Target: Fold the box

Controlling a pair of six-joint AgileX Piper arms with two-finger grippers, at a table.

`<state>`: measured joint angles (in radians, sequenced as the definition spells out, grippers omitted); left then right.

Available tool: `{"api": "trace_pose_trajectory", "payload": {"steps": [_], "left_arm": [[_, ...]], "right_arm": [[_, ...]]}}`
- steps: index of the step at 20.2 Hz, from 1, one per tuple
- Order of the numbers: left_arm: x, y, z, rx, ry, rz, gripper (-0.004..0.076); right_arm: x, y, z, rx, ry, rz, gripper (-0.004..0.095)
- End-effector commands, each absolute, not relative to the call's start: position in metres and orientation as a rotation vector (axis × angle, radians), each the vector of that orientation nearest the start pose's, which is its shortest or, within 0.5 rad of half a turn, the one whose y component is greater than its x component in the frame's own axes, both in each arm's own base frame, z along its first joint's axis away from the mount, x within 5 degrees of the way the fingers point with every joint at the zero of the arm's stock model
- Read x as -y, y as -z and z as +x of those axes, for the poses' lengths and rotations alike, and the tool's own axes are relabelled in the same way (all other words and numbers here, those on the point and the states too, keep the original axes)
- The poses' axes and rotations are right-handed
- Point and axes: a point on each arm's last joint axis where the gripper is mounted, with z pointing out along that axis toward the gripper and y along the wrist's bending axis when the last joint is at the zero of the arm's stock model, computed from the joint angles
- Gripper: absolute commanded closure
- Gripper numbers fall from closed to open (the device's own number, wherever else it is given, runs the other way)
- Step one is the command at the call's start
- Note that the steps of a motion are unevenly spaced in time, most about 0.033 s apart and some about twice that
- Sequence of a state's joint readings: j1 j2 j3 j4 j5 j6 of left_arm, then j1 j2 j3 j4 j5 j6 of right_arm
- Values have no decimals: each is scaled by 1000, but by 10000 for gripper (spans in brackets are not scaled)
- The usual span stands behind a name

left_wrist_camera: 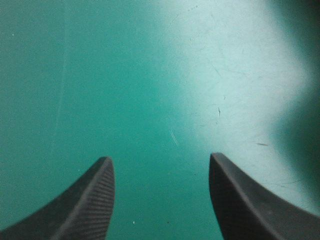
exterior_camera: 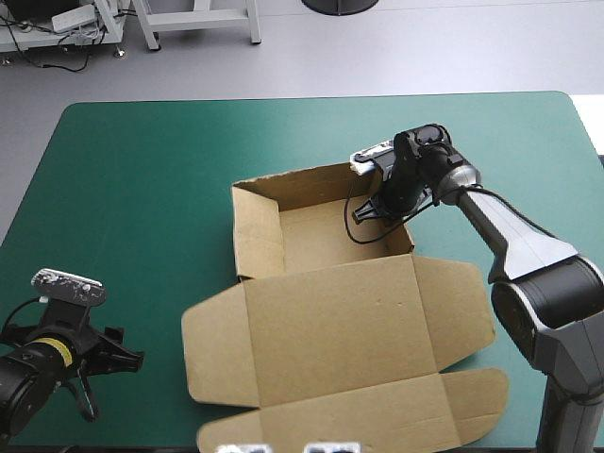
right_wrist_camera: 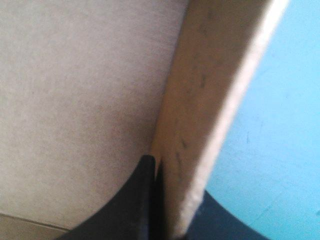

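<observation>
1. Reaching in from the table's (exterior_camera: 142, 170) near right corner with the right arm (exterior_camera: 528, 255): upright at the base, bent at the elbow, then stretched away and inward toward the far edge, wrist tipped downward.
2. Ending in the right gripper (exterior_camera: 385, 206), lowered onto the right wall (exterior_camera: 406, 236) of the box (exterior_camera: 321, 236), about midway along it.
3. All but closed there, pinching that wall of brown board: one black finger (right_wrist_camera: 147, 200) inside the tray, pressed flat to the board, the other (right_wrist_camera: 225, 222) outside it, over the teal-green cover (right_wrist_camera: 280, 125).
4. Beside the inner finger and ahead of it, nothing but the pale brown inside of the tray; beside the outer finger, bare cover.
5. As for the box itself: sitting at the table's middle as an open tray with walls raised, directly under and beside the right gripper.
6. Nearer the robot than that gripper, spread flat on the cover: the lid (exterior_camera: 349, 330), with its side flaps (exterior_camera: 212, 349) folded out and level.
7. Holding the left arm (exterior_camera: 19, 387) low at the near left corner, a little way above the cover and pointed steeply down at it.
8. Ending in the left gripper (left_wrist_camera: 160, 158), spread wide and gripping nothing, its two fingers (left_wrist_camera: 90, 200) well apart.
9. Between and ahead of those fingers, only teal-green cover, partly shadowed to one side.
10. Well apart from the box on that side, with the lid's left flap as the nearest board to the left gripper.
</observation>
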<state>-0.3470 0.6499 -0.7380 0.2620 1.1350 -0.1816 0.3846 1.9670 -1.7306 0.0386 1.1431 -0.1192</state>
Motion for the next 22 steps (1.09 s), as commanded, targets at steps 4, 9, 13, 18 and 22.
{"api": "trace_pose_trajectory", "payload": {"steps": [4, 9, 13, 18, 22], "left_arm": [[11, -322, 93, -2511, -117, 201, 318], [11, -322, 93, -2514, -116, 196, 318], [11, -322, 93, -2515, -112, 187, 319], [11, -322, 93, -2515, -101, 158, 319], [11, -322, 93, -2516, -92, 138, 318]], "right_arm": [[-75, -329, 412, -2643, 70, -606, 933], [63, -344, 417, -2671, 181, -259, 933], [132, -326, 410, -2735, 216, -87, 933], [153, -294, 420, -2761, 99, -78, 931], [154, -290, 421, -2784, 100, -162, 717]]}}
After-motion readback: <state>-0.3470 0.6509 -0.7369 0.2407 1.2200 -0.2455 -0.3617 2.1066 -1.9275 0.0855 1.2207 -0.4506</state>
